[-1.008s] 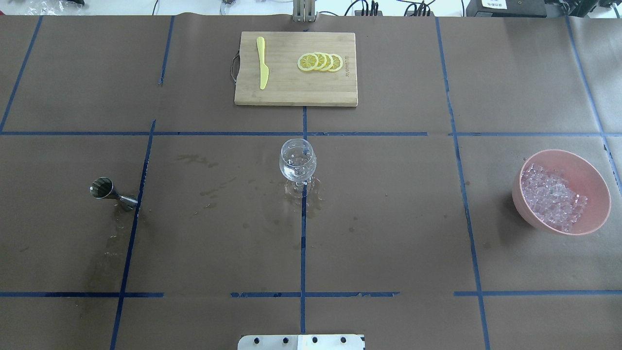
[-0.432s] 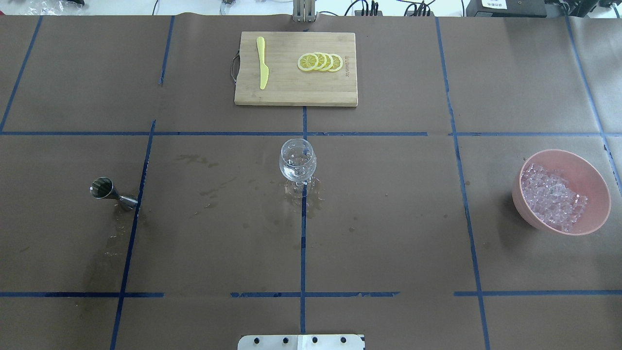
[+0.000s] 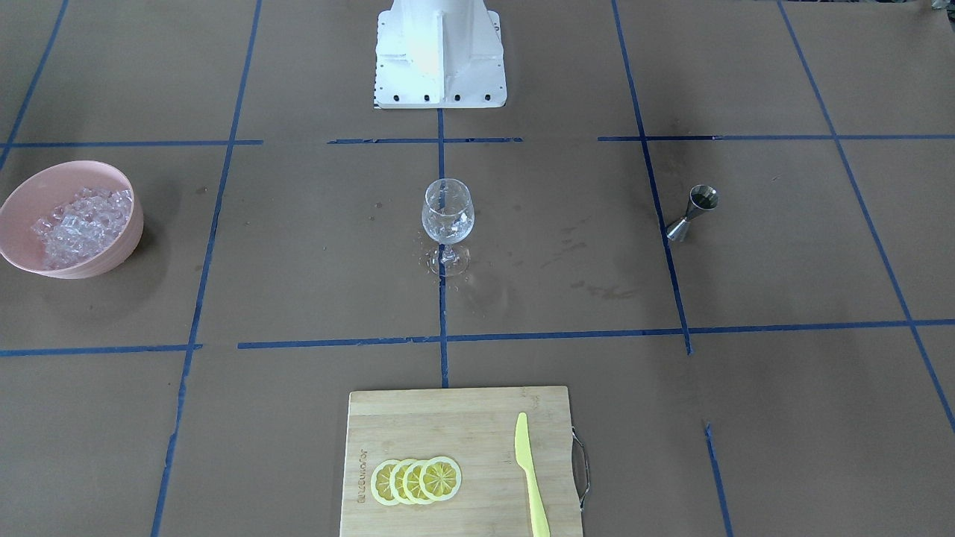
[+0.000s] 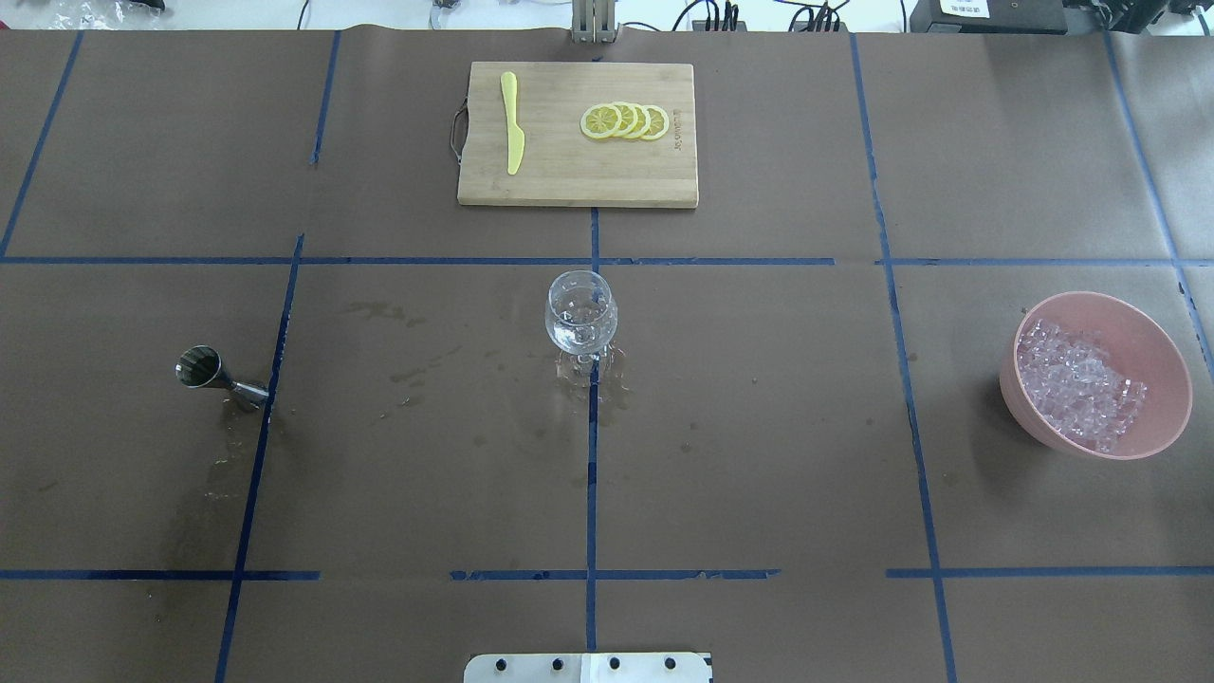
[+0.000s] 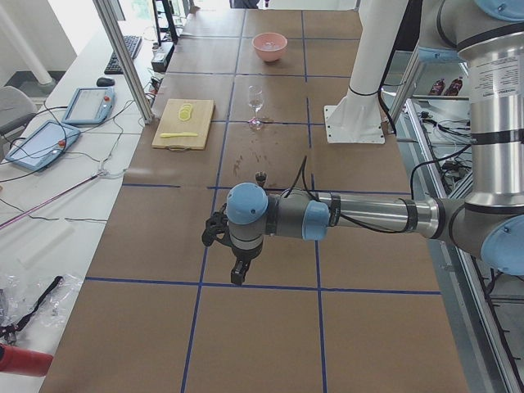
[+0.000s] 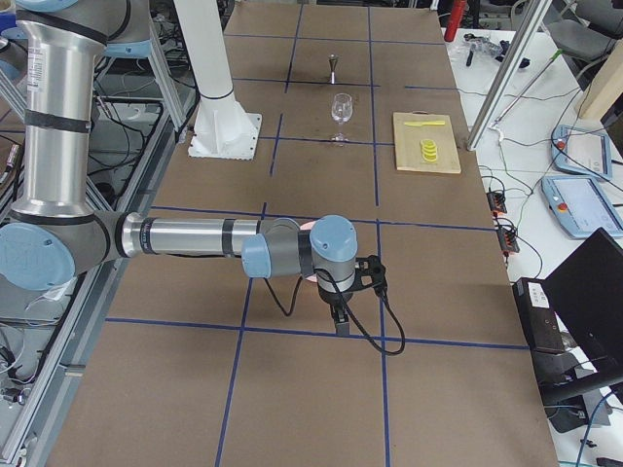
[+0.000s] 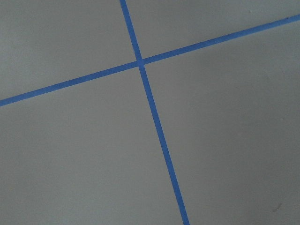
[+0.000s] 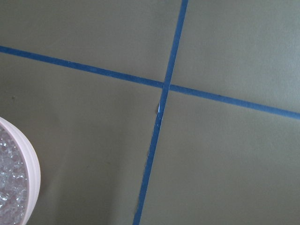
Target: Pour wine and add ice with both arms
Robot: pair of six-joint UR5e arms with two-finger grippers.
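Note:
A clear wine glass stands at the table's centre, with wet spots around its foot. Something clear glints in its bowl; whether it is wine I cannot tell. The ice fills a pink bowl at the right. A steel jigger stands at the left. The left gripper shows only in the exterior left view, hanging over bare paper past the jigger. The right gripper shows only in the exterior right view, hanging by the bowl. I cannot tell whether either is open or shut.
A bamboo cutting board lies at the far side, bearing lemon slices and a yellow knife. The white pedestal base stands at the near edge. Blue tape lines cross the brown paper. The right wrist view catches the bowl's rim.

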